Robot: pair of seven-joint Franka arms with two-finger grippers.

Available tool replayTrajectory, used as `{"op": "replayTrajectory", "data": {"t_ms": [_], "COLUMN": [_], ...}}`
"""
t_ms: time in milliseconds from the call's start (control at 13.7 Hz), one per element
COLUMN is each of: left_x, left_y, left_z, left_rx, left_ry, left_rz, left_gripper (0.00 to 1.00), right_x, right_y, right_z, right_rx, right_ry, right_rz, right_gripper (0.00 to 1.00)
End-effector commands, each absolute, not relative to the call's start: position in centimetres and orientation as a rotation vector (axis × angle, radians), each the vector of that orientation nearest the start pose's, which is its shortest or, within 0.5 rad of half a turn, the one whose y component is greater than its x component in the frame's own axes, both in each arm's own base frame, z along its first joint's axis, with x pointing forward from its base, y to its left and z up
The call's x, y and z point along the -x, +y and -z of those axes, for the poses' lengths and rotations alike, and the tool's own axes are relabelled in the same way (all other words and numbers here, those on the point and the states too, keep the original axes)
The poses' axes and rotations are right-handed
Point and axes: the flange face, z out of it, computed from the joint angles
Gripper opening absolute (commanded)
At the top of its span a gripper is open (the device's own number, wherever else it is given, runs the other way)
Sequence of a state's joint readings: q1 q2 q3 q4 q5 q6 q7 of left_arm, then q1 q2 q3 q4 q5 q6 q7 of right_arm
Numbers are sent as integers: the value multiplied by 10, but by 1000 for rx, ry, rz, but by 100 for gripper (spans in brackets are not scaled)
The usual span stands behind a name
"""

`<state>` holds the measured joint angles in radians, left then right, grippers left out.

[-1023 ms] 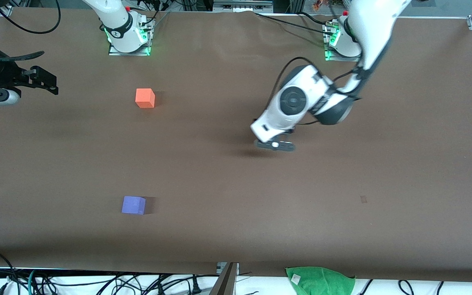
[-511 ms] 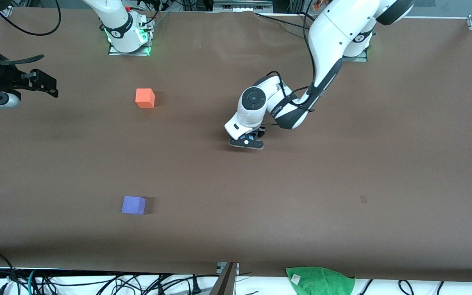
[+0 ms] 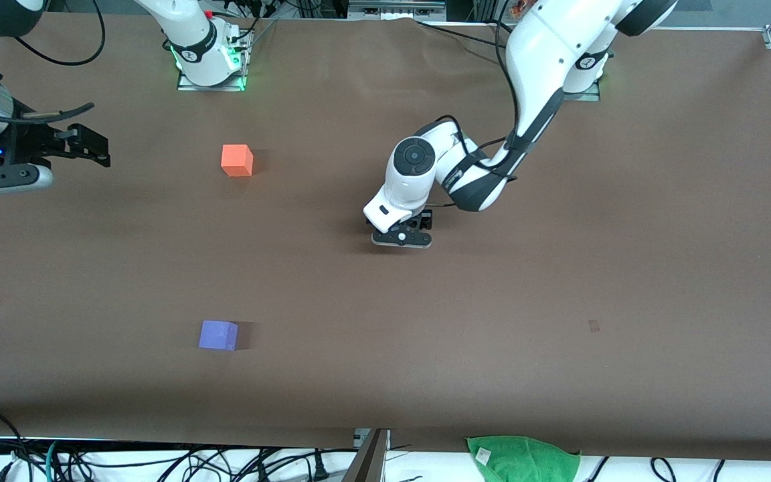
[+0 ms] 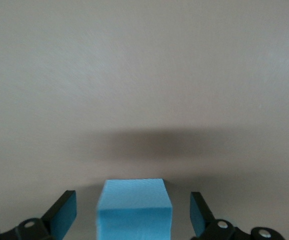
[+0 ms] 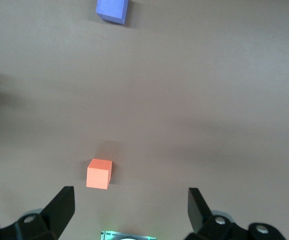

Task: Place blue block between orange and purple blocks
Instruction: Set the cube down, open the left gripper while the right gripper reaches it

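Note:
The blue block [image 4: 133, 207] sits on the table between the fingers of my left gripper [image 4: 133, 212], which is open with a gap on each side. In the front view the left gripper [image 3: 402, 235] is low over the table's middle and hides the blue block. The orange block [image 3: 237, 160] lies toward the right arm's end; the purple block [image 3: 218, 335] lies nearer the front camera, in line with it. My right gripper [image 3: 101, 147] hangs open and empty at the right arm's end. Its wrist view shows the right gripper [image 5: 130, 205], the orange block [image 5: 99, 173] and the purple block [image 5: 112, 10].
A green cloth [image 3: 523, 458] lies off the table's near edge among cables. The right arm's base [image 3: 208, 63] with green lights stands past the orange block.
My left gripper has swung toward the right arm's end and come down around the blue block. My right gripper has shifted slightly toward the table's middle.

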<state>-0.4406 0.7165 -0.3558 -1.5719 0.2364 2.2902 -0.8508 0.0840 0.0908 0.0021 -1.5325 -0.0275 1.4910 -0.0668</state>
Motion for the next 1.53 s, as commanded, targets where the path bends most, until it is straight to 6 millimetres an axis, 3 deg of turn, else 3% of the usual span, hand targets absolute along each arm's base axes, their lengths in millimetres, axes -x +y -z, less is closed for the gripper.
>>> {"op": "replayTrajectory", "data": {"t_ms": [0,219,365,584,877,1096,1169,1242,1461], "left_x": [-535,-566,-577,-599,-622,-628,-622,-617,-590], "left_y": [-437,-399,-380,-322,-215,-147,-137,-109,-63], "left_z": [-319,-383,-425,-473,-522,-541,-552,-555,-567], "left_rx": [3151,3153,3116,3079,3088,3081,3059,3044,3064], "left_ry": [-1,-48,-52,-121,136,262,320,308,404], "left_rz": [-2,-117,-167,-246,-251,-270,-247,-251,-171], "left_gripper": [100,100,100,100,100,100,100,100,100], "right_x": [-575,-587,-594,-598,-596,-578,-571,-564,-542], "right_y": [44,44,66,149,267,369,395,416,472], "right_z": [-578,-555,-543,-520,-472,-424,-407,-389,-335], "right_rx": [3135,3129,3128,3149,3086,3069,3059,3054,3049], "right_ry": [-241,-272,-304,-292,-75,82,115,145,139], "right_rz": [-246,-288,-275,-215,-136,-21,6,15,111], "right_gripper": [100,100,100,100,100,100,100,100,100]}}
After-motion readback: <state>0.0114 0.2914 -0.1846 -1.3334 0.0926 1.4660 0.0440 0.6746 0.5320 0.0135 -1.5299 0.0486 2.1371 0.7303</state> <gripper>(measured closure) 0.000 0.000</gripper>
